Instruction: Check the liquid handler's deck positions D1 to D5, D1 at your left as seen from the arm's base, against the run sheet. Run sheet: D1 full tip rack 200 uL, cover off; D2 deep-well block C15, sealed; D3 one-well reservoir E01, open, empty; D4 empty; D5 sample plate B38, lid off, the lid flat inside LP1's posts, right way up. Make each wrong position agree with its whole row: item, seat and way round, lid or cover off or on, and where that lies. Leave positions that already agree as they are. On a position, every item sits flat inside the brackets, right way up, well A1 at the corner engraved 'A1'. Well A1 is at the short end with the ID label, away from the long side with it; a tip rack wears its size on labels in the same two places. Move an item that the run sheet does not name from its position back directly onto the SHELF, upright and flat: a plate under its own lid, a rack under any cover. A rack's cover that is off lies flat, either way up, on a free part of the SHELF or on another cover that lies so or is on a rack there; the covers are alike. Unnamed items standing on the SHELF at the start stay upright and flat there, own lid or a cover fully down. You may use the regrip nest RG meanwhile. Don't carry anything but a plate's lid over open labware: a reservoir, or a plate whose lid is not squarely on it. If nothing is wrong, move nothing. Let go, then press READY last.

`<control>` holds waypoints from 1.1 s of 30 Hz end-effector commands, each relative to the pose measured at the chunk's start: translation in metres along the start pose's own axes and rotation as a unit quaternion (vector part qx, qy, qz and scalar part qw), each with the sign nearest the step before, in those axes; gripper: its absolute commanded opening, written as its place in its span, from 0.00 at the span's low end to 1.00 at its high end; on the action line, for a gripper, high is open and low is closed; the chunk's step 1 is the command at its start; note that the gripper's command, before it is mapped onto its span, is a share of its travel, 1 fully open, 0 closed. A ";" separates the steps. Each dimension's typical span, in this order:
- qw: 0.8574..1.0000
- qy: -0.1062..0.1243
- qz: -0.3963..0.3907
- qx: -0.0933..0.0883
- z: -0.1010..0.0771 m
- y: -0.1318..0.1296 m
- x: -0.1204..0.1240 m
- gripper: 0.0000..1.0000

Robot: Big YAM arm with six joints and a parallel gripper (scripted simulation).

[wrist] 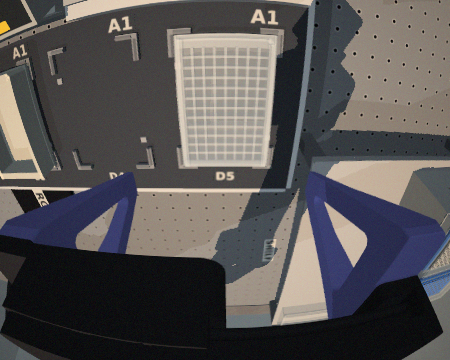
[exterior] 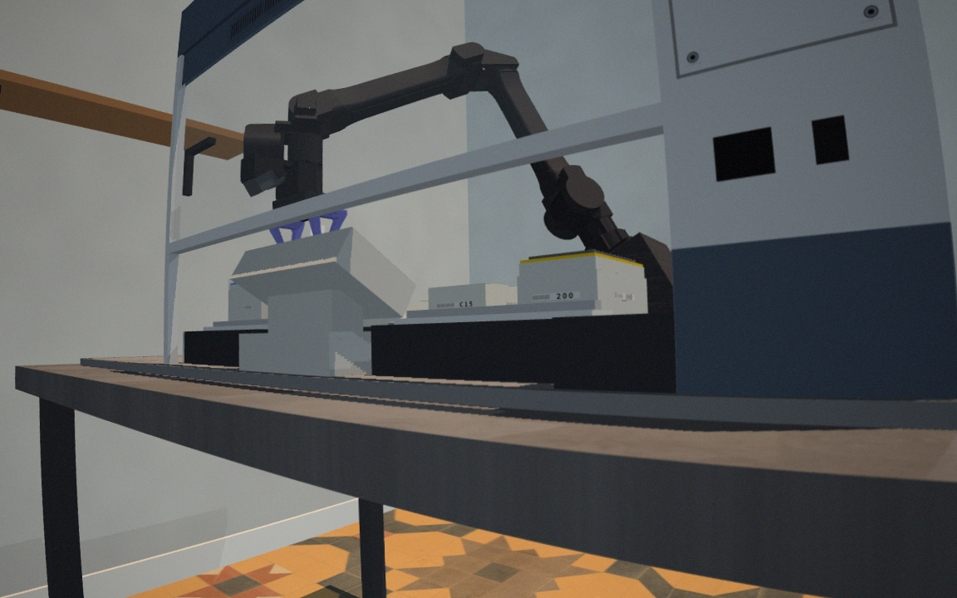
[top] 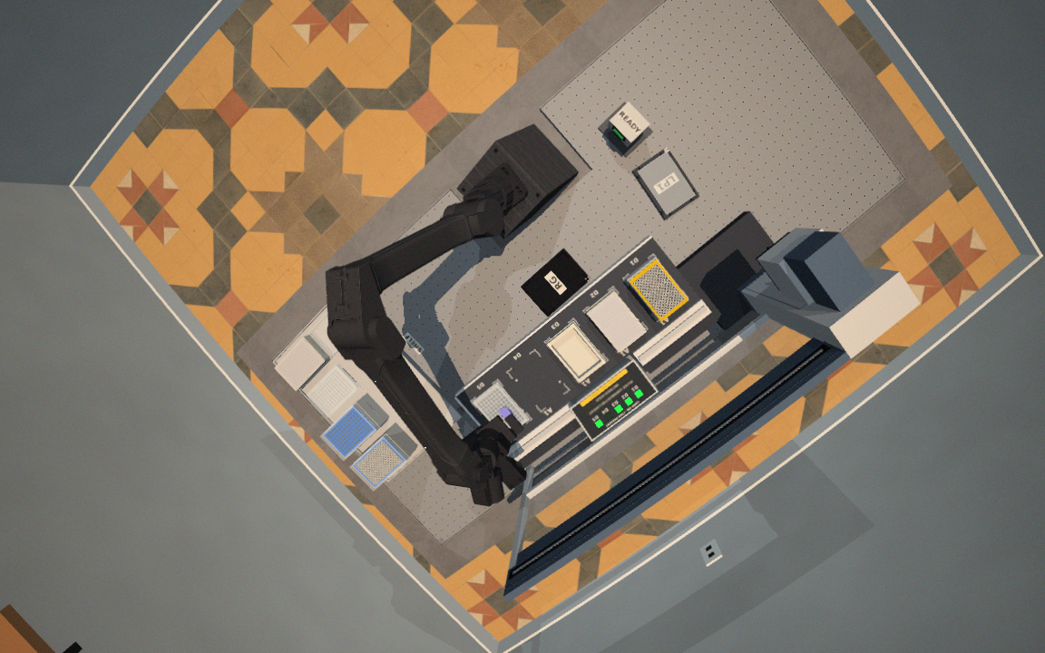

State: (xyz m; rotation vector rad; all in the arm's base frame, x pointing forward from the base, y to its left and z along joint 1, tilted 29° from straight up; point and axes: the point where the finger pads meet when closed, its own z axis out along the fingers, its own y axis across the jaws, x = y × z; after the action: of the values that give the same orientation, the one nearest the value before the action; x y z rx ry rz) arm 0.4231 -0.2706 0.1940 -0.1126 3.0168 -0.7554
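My gripper (wrist: 221, 181) is open and empty, hovering above the D5 end of the deck; its blue fingers also show in the top view (top: 508, 414) and behind the rail in the side view (exterior: 307, 225). A gridded sample plate (wrist: 225, 100) (top: 493, 400) sits inside the D5 brackets; its top looks pale and hazy, and I cannot tell whether a lid is on it. D4 (wrist: 101, 103) is bare. D3 holds an open cream reservoir (top: 574, 350). D2 holds a white sealed block (top: 617, 318) labelled C15 (exterior: 464, 296). D1 holds a yellow-rimmed tip rack (top: 658, 290) labelled 200 (exterior: 578, 278).
The LP1 nest (top: 664, 184) and the READY button (top: 623, 125) stand beyond the D1 end. The black RG nest (top: 557, 280) lies before the deck. The shelf holds a white item (top: 298, 361), a gridded plate (top: 329, 389) and two blue-rimmed racks (top: 352, 428) (top: 380, 462). The handler's rail (exterior: 422, 174) runs along the far side of the deck.
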 end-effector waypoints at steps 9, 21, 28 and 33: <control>0.999 -0.028 0.004 0.015 -0.011 -0.014 -0.014 1.00; 0.999 -0.028 0.004 0.015 -0.011 -0.014 -0.014 1.00; 0.999 -0.028 0.004 0.015 -0.011 -0.014 -0.014 1.00; 0.999 -0.028 0.004 0.015 -0.011 -0.014 -0.014 1.00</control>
State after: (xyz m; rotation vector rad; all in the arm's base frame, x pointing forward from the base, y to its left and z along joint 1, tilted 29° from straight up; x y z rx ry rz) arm 0.4272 -0.2750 0.1912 -0.1166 2.9999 -0.7640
